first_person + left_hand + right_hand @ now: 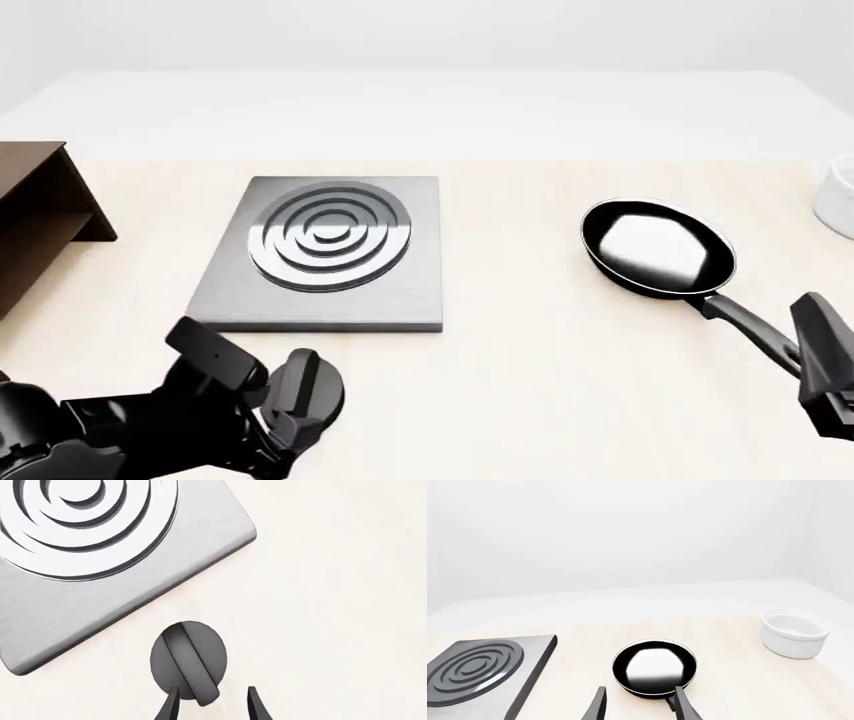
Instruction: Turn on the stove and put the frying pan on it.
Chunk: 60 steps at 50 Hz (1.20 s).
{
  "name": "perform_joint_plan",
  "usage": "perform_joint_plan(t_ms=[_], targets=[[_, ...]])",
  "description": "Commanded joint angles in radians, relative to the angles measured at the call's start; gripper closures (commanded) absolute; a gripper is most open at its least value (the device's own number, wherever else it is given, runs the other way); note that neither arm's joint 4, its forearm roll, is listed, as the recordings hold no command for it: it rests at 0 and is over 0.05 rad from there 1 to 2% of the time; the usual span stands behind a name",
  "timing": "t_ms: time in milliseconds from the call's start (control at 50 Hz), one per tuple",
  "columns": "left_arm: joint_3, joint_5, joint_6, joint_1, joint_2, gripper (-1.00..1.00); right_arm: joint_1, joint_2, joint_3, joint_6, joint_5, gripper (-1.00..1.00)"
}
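The stove is a grey square plate with silver rings, left of centre; it also shows in the left wrist view and the right wrist view. Its black oval knob lies on the table just in front of it. My left gripper is open right at the knob, with the end of the knob's ridge between the fingertips. In the front view the left gripper hides only the knob's edge. The frying pan sits to the right, handle towards me. My right gripper is open and empty just short of the pan, by its handle.
A brown wooden shelf stands at the left edge of the table. A white bowl stands at the far right, also in the right wrist view. Bare table lies between the stove and the pan.
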Motion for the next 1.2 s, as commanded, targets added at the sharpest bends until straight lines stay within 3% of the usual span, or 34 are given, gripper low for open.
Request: perform_joint_plan(t_ms=[20,280,1200], targets=[[-0.002,-0.028,0.005,-0.004,0.039,-1.00,0.000,0.000,0.000,-0.002,-0.001,-1.00],[0.009,-0.096,0.000,-0.006,0.114,-1.00,0.001,0.000,0.000,-0.001,-0.001,-1.00],[-0.017,-0.086,-0.015,-0.081,0.141,-1.00,0.001,0.000,0.000,0.003,-0.002,-1.00]])
